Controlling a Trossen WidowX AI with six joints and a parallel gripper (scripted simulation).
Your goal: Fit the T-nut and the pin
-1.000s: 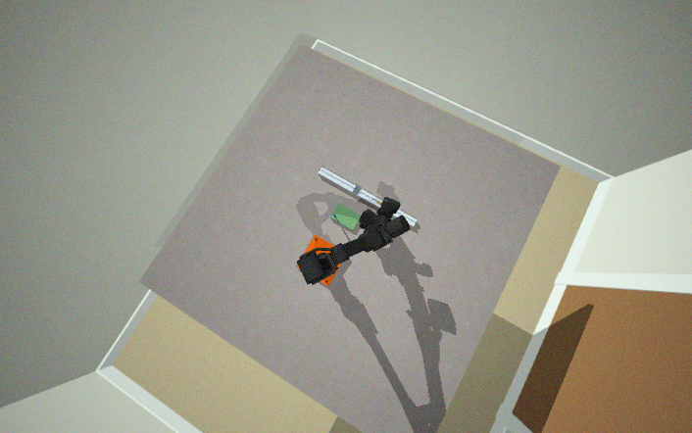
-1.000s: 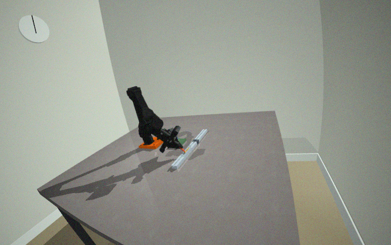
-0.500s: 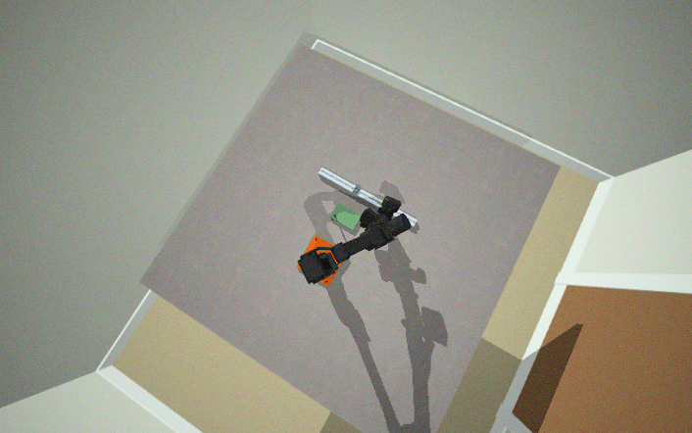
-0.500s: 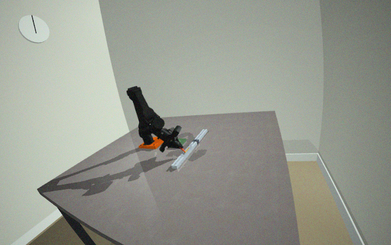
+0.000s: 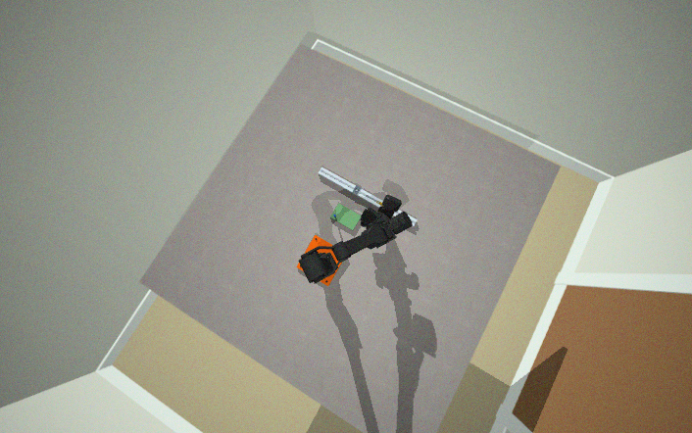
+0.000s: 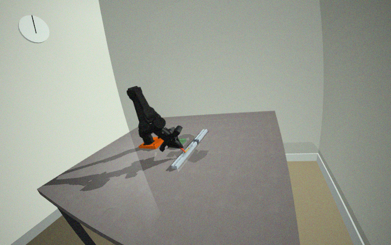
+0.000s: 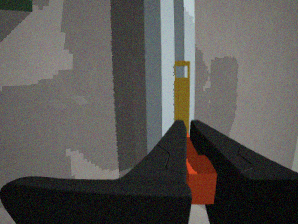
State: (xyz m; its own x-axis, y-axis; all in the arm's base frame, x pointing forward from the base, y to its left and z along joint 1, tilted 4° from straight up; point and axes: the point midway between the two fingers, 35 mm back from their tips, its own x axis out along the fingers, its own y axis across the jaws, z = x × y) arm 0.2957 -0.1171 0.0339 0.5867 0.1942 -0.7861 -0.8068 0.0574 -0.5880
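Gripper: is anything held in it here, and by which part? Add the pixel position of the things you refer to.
Yes, the brass T-nut (image 7: 181, 100), held by its orange handle (image 7: 202, 187) (image 6: 183, 149) between the gripper's fingers.
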